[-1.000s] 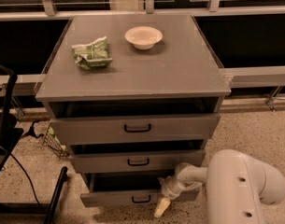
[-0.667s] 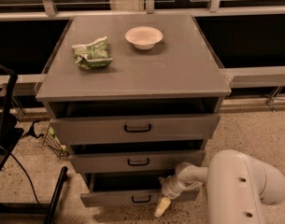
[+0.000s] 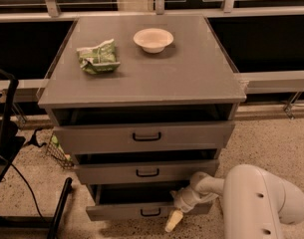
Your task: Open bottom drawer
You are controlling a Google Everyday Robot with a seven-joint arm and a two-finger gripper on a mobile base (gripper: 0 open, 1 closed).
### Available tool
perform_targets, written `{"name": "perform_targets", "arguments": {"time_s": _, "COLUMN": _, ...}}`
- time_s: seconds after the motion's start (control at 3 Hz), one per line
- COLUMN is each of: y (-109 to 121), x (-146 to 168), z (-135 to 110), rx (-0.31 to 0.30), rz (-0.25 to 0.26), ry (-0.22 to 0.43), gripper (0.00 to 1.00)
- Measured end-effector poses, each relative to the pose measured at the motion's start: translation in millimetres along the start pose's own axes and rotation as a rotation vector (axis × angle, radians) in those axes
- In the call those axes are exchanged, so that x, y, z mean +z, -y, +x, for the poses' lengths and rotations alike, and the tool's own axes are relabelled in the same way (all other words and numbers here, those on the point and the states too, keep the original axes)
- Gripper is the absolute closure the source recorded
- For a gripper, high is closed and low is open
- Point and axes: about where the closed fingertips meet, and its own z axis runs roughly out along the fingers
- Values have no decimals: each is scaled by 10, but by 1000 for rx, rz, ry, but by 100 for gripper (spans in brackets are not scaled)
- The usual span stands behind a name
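Cream-tipped end effector (image 3: 173, 221) beside black-handled grey bottom drawer (image 3: 116, 212).

The cabinet top (image 3: 181, 78), in the middle of the frame, is showing a smooth, matt grey surface that is catching a faint sheen toward its far edge. The bottom drawer (image 3: 116, 212), low in the frame, is showing the same flat matt grey finish, and its small black handle (image 3: 150, 212) is looking smooth. The gripper (image 3: 173, 221), at the lower centre just in front of that drawer, is looking like pale cream plastic, and the arm (image 3: 261, 203) behind it is gleaming as a smooth white moulded shell. The bowl (image 3: 153, 39) is appearing matt off-white, while the green packet (image 3: 98, 58) is lying crinkled and glossy. The floor (image 3: 271, 138) is looking speckled and coarse.
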Motion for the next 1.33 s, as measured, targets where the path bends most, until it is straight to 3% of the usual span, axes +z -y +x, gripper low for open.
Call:
{"name": "perform_targets", "arguments": {"time_s": 0.67, "y": -61, "x": -105, "z": 98, "rx": 79, "rz": -22, "ry": 53, "gripper": 0}}
{"name": "perform_targets", "arguments": {"time_s": 1.33, "y": -282, "x": -319, "z": 198, "rx": 139, "rz": -22, "ry": 82, "gripper": 0}}
